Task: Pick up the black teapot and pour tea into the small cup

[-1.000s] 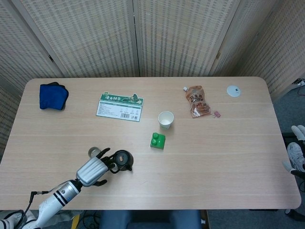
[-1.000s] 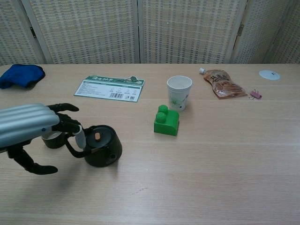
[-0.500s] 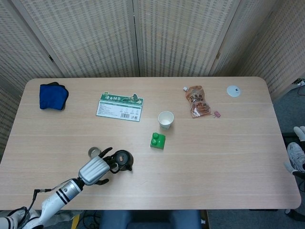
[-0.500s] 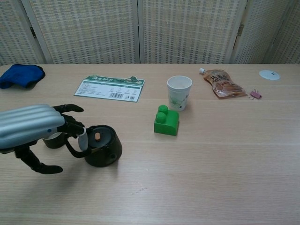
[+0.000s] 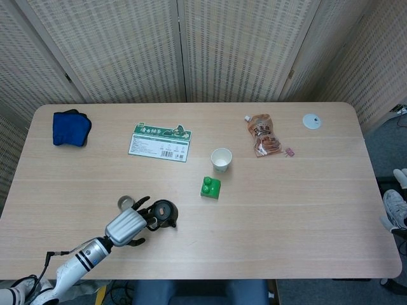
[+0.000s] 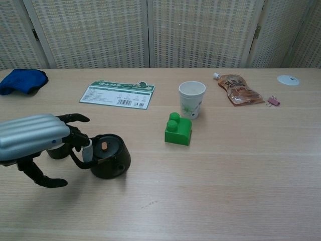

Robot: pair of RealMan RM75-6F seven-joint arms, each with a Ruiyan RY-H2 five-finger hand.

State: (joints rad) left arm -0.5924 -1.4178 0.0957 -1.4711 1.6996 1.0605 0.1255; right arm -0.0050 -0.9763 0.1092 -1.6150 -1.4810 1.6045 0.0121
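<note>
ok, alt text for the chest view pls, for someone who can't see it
The robot's left hand reaches around the handle of a black teapot standing on a wooden table, a small dark cup behind the fingers. Further back are a green block and a white paper cup.

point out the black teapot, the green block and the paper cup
black teapot (image 6: pixel 111 156), chest view, on its lid
green block (image 6: pixel 178 130), chest view, on its front face
paper cup (image 5: pixel 221 158), head view, on its open mouth

black teapot, green block, blue cloth, white cup
</note>
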